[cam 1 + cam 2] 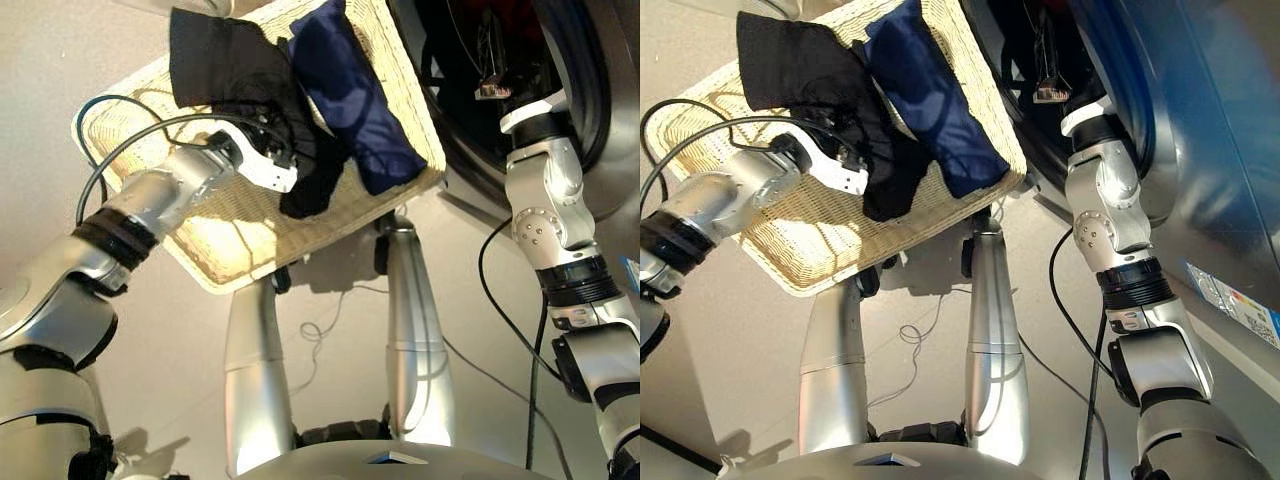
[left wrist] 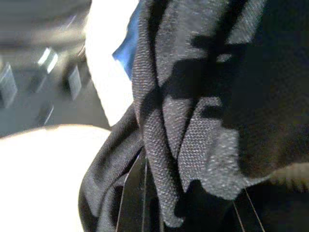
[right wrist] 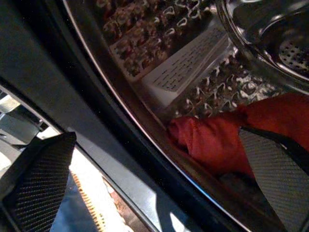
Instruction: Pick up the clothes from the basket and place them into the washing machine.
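The cream wicker basket [image 1: 230, 260] holds a black garment [image 1: 215, 60] and, on the washer side, a navy blue one [image 1: 355, 100]. My left gripper [image 1: 283, 152] is buried in the black garment's bunched folds and shut on it; in the left wrist view the black cloth [image 2: 193, 121] fills the middle and right of the picture. My right gripper [image 1: 490, 85] reaches into the washing machine [image 1: 590, 90] and stands open. In the right wrist view its fingers [image 3: 38, 179] are spread in front of the coral-red garment [image 3: 217, 140], which lies loose in the perforated drum [image 3: 193, 63].
The basket's corner sits right against the washer's round opening. A black cable [image 1: 110, 110] loops from my left arm over the basket's rim. Thin cables [image 1: 315, 335] trail on the beige floor below the basket.
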